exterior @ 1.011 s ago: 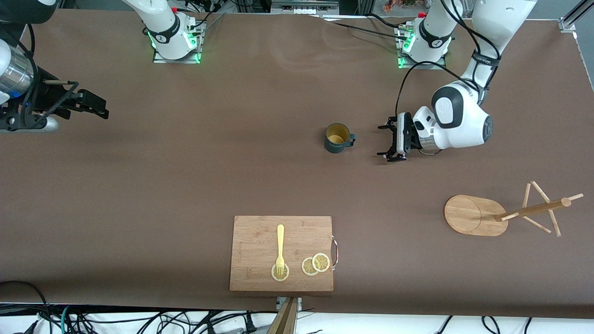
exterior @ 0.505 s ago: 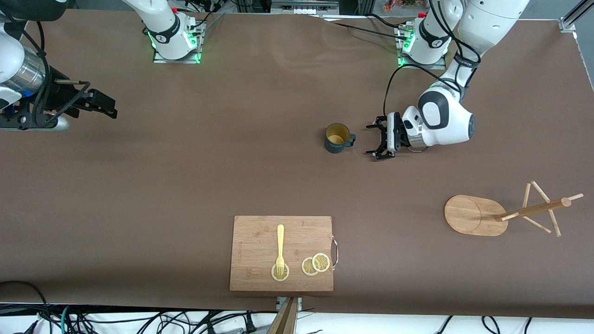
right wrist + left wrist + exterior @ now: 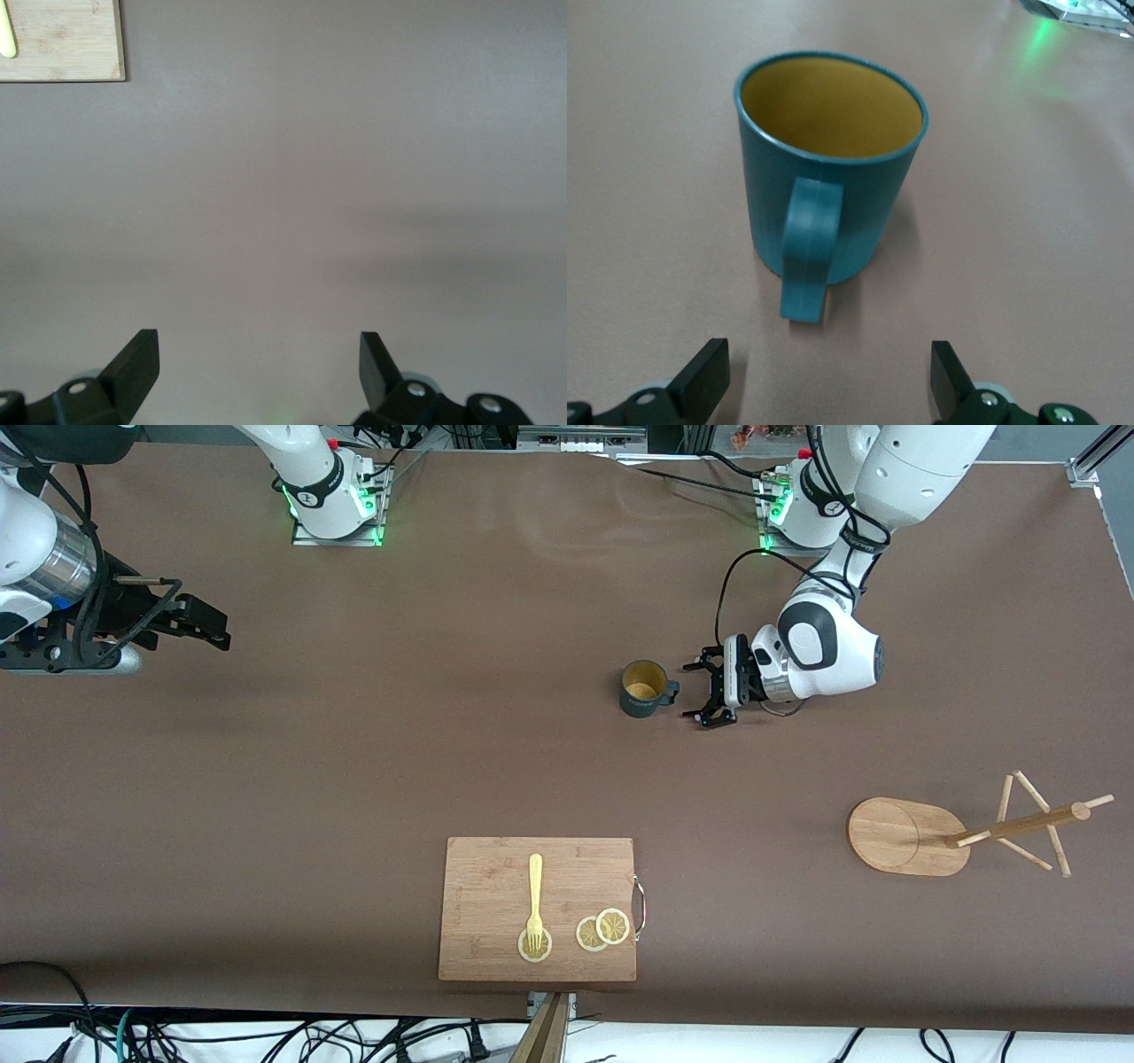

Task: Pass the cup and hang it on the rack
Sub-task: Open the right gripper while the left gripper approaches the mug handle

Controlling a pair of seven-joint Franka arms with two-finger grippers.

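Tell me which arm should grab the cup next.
Left. The left gripper is open right beside the cup, lined up with its handle. The right gripper waits open over bare table at the right arm's end, away from the cup.

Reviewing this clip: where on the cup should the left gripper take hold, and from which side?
Probably the handle. The cup stands upright with its handle pointing toward the left arm's end of the table, straight at the left gripper, whose open jaws are just short of it. Come in level.
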